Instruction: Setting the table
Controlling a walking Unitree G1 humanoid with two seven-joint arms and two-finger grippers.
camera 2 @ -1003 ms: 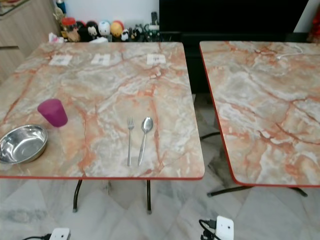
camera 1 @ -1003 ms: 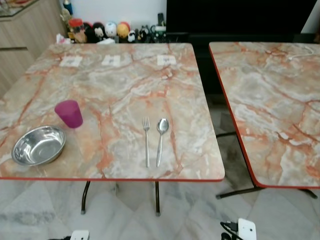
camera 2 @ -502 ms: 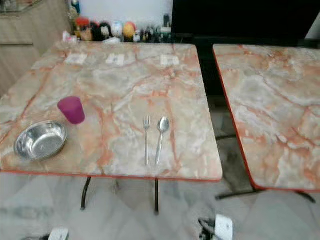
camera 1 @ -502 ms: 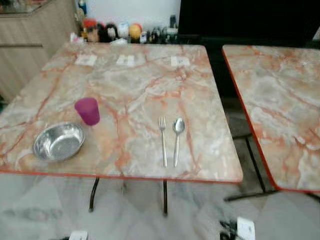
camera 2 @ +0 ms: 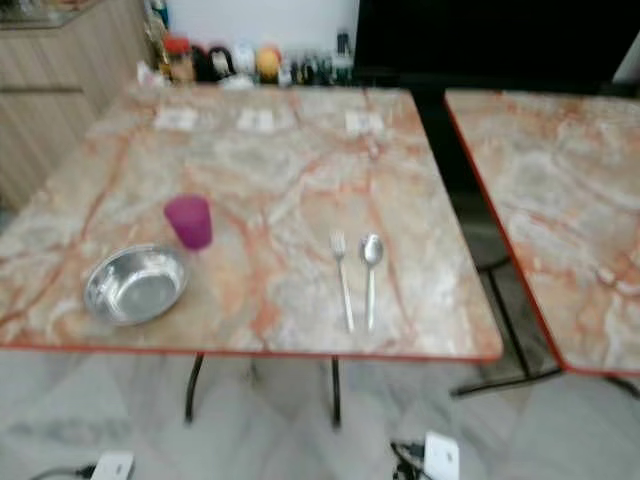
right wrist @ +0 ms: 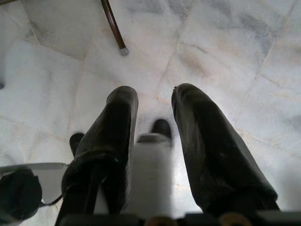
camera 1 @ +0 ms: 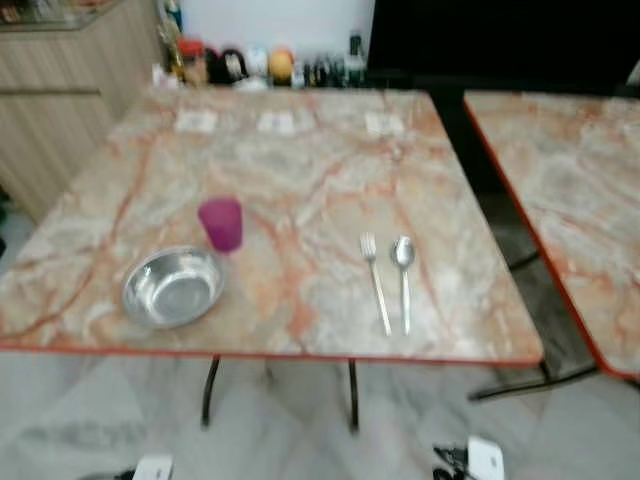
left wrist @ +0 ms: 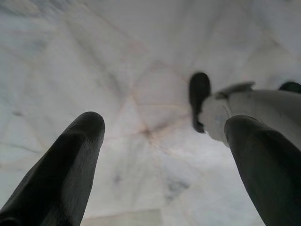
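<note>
Fork and spoon lie right of the bowl; both grippers hang open, empty; approach squarely first.

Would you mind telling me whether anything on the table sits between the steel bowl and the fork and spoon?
Nothing visible does. The steel bowl sits near the table's front left edge, the purple cup just behind it, and the stretch of marble top between the bowl and the fork and spoon holds no objects.
</note>
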